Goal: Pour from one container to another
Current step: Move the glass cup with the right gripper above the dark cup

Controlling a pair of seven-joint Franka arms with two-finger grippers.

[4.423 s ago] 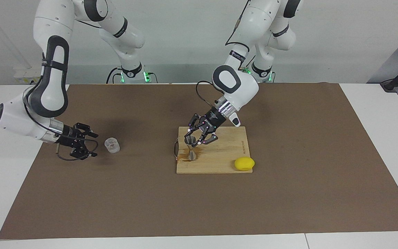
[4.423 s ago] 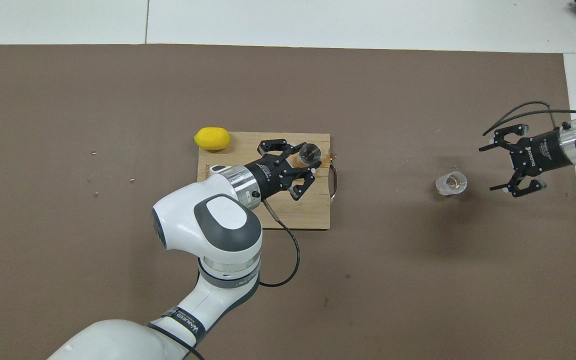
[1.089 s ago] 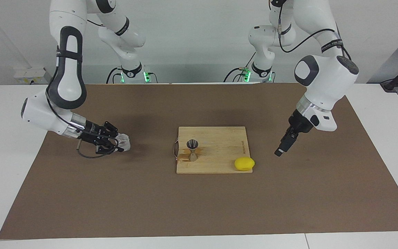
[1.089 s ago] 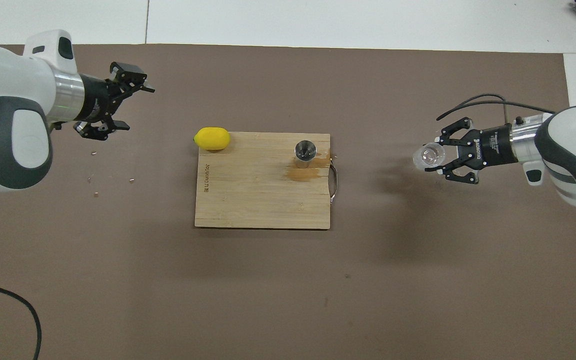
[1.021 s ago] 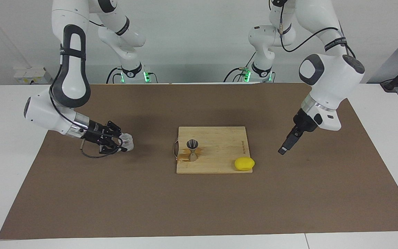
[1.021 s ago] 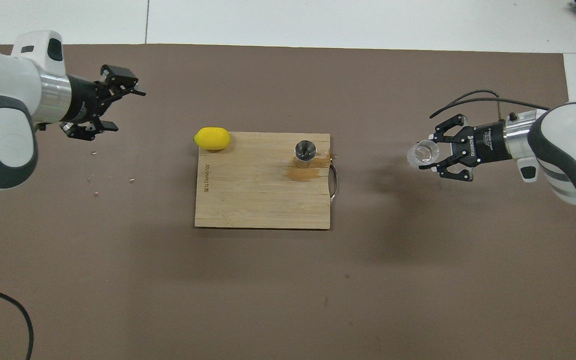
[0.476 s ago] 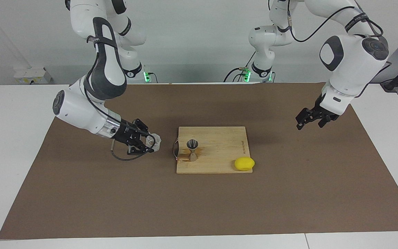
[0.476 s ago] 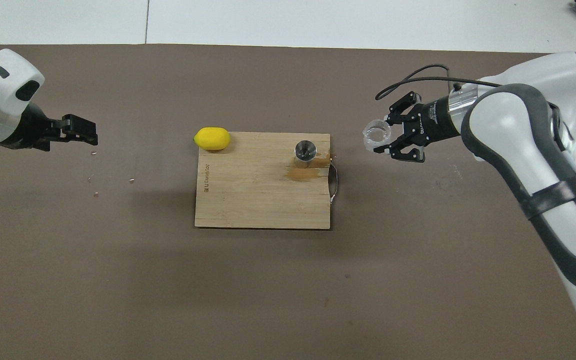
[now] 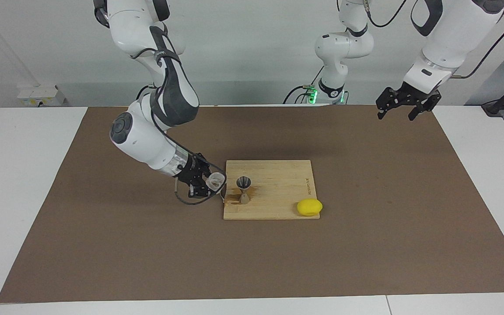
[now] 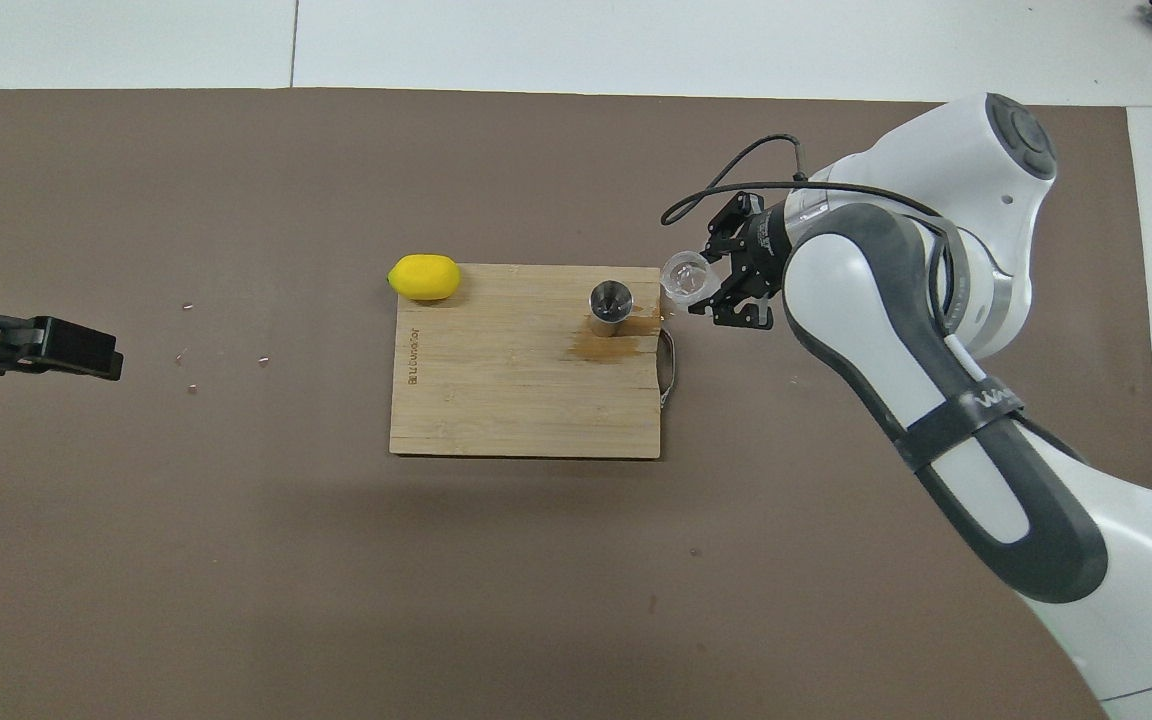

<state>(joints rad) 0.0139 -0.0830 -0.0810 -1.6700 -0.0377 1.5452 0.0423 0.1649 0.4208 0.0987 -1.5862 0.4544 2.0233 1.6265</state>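
The clear glass tumbler [image 9: 216, 179] [image 10: 684, 274] hangs well above the mat by the cutting board's handle edge, mouth up. My right gripper [image 9: 210, 183] [image 10: 693, 286] is shut on it from the side. The steel jigger [image 9: 243, 189] [image 10: 611, 300] stands upright on the wooden board [image 9: 278, 192] [image 10: 516, 390], a short gap from the tumbler, at the board's end toward the right arm. My left gripper [image 9: 395, 114] [image 10: 86, 348] is open and holds nothing, raised high over the mat's corner at the left arm's end.
A yellow lemon [image 9: 309, 207] [image 10: 424, 277] lies at the board's corner toward the left arm's end. A brown wet stain [image 10: 616, 346] marks the board beside the jigger. The board's metal handle [image 10: 669, 368] sticks out under the tumbler. Small crumbs [image 10: 191, 345] dot the brown mat.
The right arm has carried the tumbler across the mat to the board's handle edge, close to the jigger. The left arm has lifted and drawn away to the left.
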